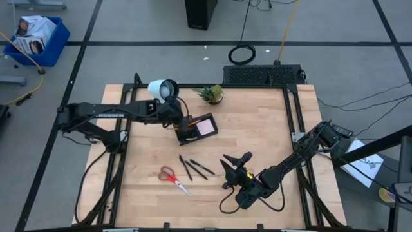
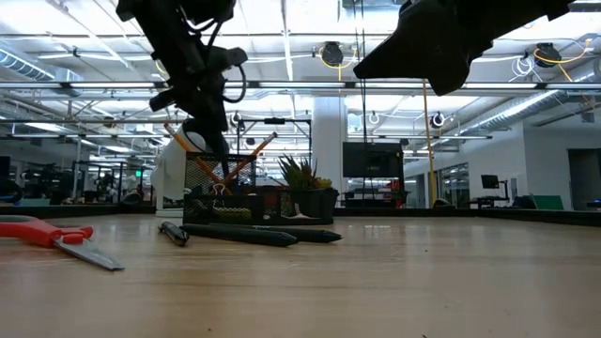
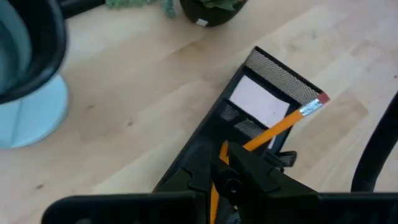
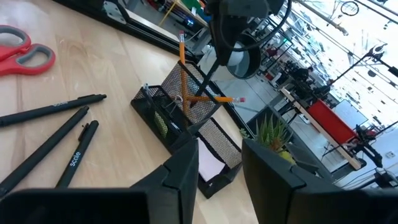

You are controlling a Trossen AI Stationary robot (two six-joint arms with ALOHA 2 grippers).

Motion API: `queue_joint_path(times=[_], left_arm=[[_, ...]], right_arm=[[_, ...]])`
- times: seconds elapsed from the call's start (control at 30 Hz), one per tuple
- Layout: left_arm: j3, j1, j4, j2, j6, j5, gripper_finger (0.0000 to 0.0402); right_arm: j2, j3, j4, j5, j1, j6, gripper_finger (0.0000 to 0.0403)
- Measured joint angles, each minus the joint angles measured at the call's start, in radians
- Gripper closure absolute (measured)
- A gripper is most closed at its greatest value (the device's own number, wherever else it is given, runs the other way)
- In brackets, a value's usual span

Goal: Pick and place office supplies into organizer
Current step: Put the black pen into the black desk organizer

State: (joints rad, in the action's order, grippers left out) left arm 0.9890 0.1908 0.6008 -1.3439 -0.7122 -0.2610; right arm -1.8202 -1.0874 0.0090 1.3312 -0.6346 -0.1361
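Note:
The black mesh organizer [image 1: 198, 129] stands on the table with a pale pink pad [image 3: 260, 104] in its tray and orange pencils leaning in its cup [image 4: 181, 93]. My left gripper [image 1: 182, 122] hangs over that cup, shut on an orange pencil [image 3: 281, 123]. Three dark pens [image 1: 195, 168] and the red-handled scissors [image 1: 171, 176] lie flat on the wood nearer the front edge. My right gripper [image 1: 235, 165] is open and hovers right of the pens, touching nothing. My left gripper pinches the orange pencil low on its shaft [image 3: 252, 145], coming from above and pointing down into the cup. The pencil slants up and out of the fingers, with its eraser end [image 3: 319, 100] over the tray's far side. My own fingers hide its lower end.
A white round lamp [image 1: 162, 89] stands close behind my left gripper and a small potted plant [image 1: 212, 95] sits beyond the organizer. Bare wood lies between the pens and the organizer. Black frame rails run along the table's sides.

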Motion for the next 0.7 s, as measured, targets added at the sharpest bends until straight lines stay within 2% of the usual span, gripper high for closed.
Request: queue_joint_path(times=[0.2, 0.37, 0.5, 0.7], left_arm=[[0.0, -0.01, -0.012, -0.012, 0.029, -0.006, 0.0345], [0.0, -0.011, -0.012, -0.012, 0.047, -0.02, 0.0279], [0.0, -0.011, -0.017, -0.012, 0.057, 0.022, 0.0226], [-0.001, -0.035, -0.086, 0.037, 0.076, -0.005, 0.0188]], right_arm=[[0.0, 0.0, -0.001, 0.0, 0.0, -0.009, 0.0287], [0.0, 0.0, -0.001, 0.0, 0.001, -0.009, 0.0287], [0.0, 0.0, -0.001, -0.001, 0.001, -0.009, 0.0287], [0.001, 0.023, 0.016, -0.035, 0.004, -0.096, 0.0287]])
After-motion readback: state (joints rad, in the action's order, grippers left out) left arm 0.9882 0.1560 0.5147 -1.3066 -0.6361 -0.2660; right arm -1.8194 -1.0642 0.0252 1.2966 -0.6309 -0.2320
